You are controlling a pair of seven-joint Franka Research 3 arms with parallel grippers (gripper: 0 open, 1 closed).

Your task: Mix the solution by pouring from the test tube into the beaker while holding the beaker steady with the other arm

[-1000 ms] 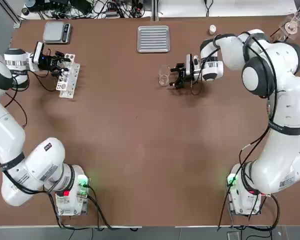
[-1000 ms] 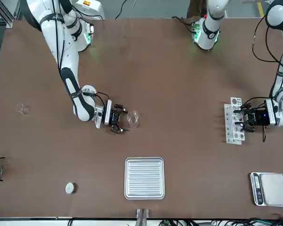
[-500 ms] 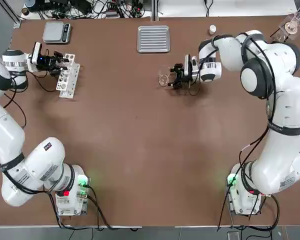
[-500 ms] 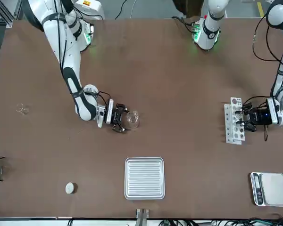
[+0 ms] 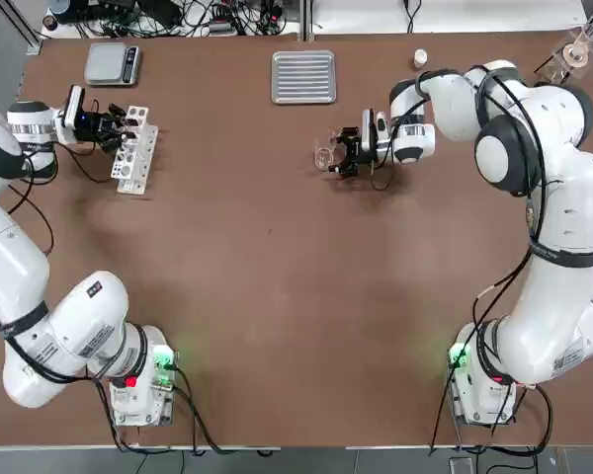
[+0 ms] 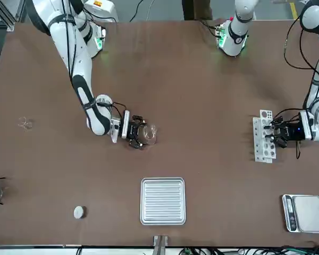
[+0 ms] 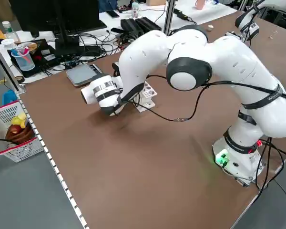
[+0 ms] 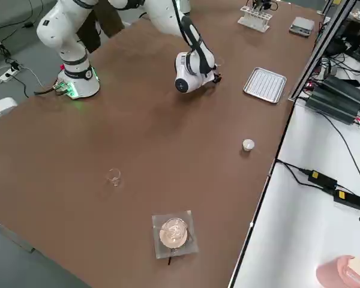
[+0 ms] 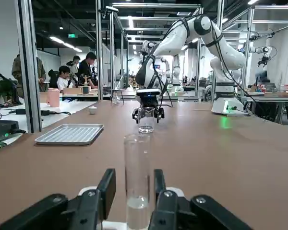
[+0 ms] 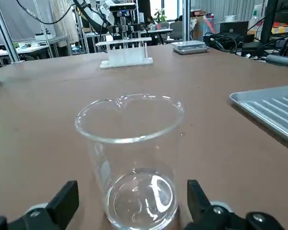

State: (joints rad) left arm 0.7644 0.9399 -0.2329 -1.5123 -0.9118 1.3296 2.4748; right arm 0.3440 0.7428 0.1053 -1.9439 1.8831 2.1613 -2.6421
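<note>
The beaker (image 5: 324, 156) (image 6: 149, 135) is a small clear glass cylinder standing upright near the table's far middle. My right gripper (image 5: 338, 155) (image 6: 137, 135) lies low at the table, open, with a finger on each side of the beaker (image 10: 129, 158) and a gap on both sides. At the far left, my left gripper (image 5: 121, 124) (image 6: 274, 134) is at the white tube rack (image 5: 133, 150). In the left wrist view a clear test tube (image 9: 138, 177) with a little liquid stands upright between its fingers (image 9: 159, 191). They sit close beside the tube, and a slim gap shows on one side.
A ribbed metal tray (image 5: 303, 76) lies at the far edge behind the beaker. A scale (image 5: 112, 62) sits at the far left corner and a small white cap (image 5: 420, 58) right of the tray. A flask on a stand (image 5: 578, 49) and a tiny glass vessel (image 6: 25, 123) stand far right.
My right gripper has slid left toward the beaker until its fingers flank it. The left gripper's fingers have drawn closer together around the test tube.
</note>
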